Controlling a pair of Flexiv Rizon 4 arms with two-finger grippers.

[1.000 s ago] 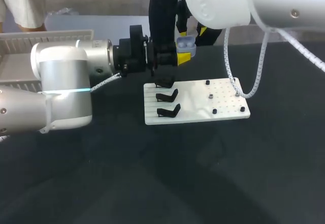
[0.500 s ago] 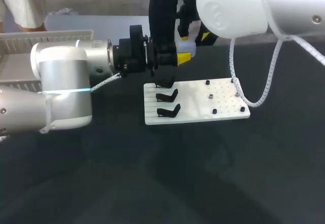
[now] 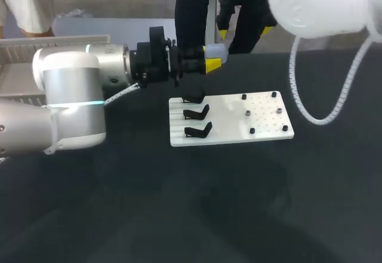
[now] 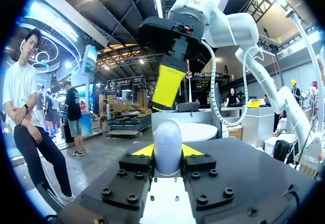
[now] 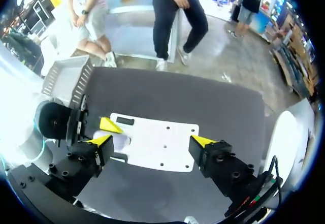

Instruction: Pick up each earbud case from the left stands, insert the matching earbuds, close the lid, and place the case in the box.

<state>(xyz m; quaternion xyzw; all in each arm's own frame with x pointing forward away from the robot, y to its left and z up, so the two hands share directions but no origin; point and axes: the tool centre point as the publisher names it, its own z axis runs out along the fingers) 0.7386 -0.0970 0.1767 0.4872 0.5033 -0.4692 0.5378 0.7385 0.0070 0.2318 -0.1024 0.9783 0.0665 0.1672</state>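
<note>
Left gripper (image 4: 167, 152): pinches the earbud case (image 4: 167, 137) from both sides, raised clear of the stands (image 3: 197, 113) (lid looks shut), probably ready for carrying to the box (image 3: 59, 47). Right gripper (image 5: 152, 140): hangs spread wide, empty.

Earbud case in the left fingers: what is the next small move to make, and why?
Probably carry it left toward the white box. The earbud case, lid shut, is clamped in the left gripper. The right gripper is open and apart from it, so only the placing seems left.
</note>
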